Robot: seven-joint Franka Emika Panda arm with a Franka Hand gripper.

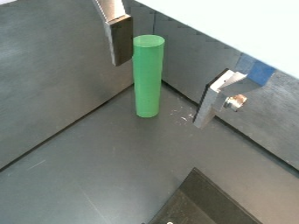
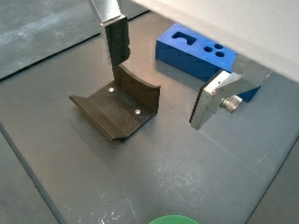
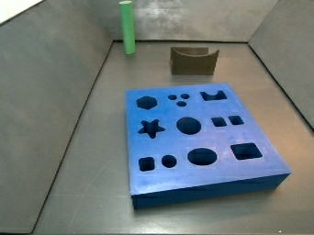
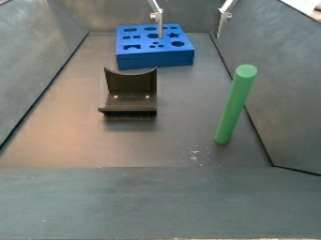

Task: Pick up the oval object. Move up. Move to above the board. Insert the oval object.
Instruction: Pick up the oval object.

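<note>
The robot's two-finger gripper [image 1: 166, 74] hung above the dark grey floor [image 1: 93, 166] with its flat silver fingers [image 1: 121, 39] spread wide and nothing gripped between them, in both wrist views. The oval object, a long, slim, bright green peg with smooth sides [image 1: 147, 76], stood upright on the floor below the jaws; in a wrist view it appeared in the gap between the two plates, nearer one of them, touching neither. In a side view the same peg [image 4: 234, 103] stood close to a grey side wall [image 4: 282, 75], and in another it [image 3: 125, 25] rose in a far corner of the enclosure. The board, a large, thick, blue rectangular slab cut with star, hexagon, circle, square and oval holes [image 3: 203, 179], lay flat well apart from the peg; a wrist view showed a corner of it [image 2: 197, 55] beyond the open jaws. A dark olive notched block [image 2: 119, 108] sat on the floor below the fingers in that view, between peg and board [image 4: 129, 93].
</note>
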